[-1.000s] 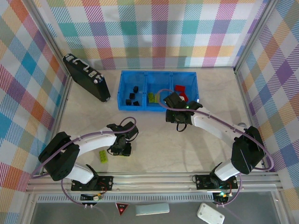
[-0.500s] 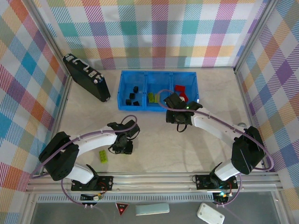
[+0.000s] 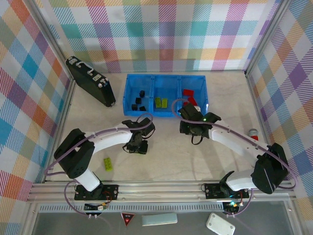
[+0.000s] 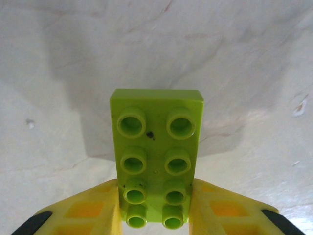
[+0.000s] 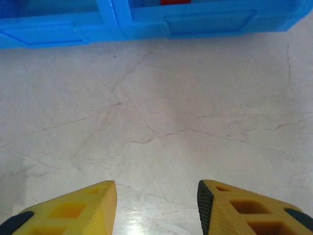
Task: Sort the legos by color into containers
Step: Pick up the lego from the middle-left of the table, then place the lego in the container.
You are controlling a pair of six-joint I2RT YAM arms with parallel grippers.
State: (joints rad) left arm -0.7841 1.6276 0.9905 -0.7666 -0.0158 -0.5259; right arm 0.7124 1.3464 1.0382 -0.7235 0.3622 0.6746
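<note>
Your left pincer [image 4: 155, 208] clamps a lime-green brick [image 4: 156, 142] by one end, on the near side of the blue tray [image 3: 166, 113], likely bound for the green bricks [image 3: 161, 102] in its middle compartment, while your right pincer [image 5: 156, 203] gapes empty by the tray's front wall.

the left arm [image 3: 110, 138] and right arm [image 3: 230, 139] are slim white shells with black joints, each hung with a looping lilac cable [image 3: 145, 116] and ending in chunky yellow plastic fingers [image 4: 83, 210] edged black

Bright even light, soft shadow behind green lego [image 4: 156, 147], perhaps faint glare
</note>
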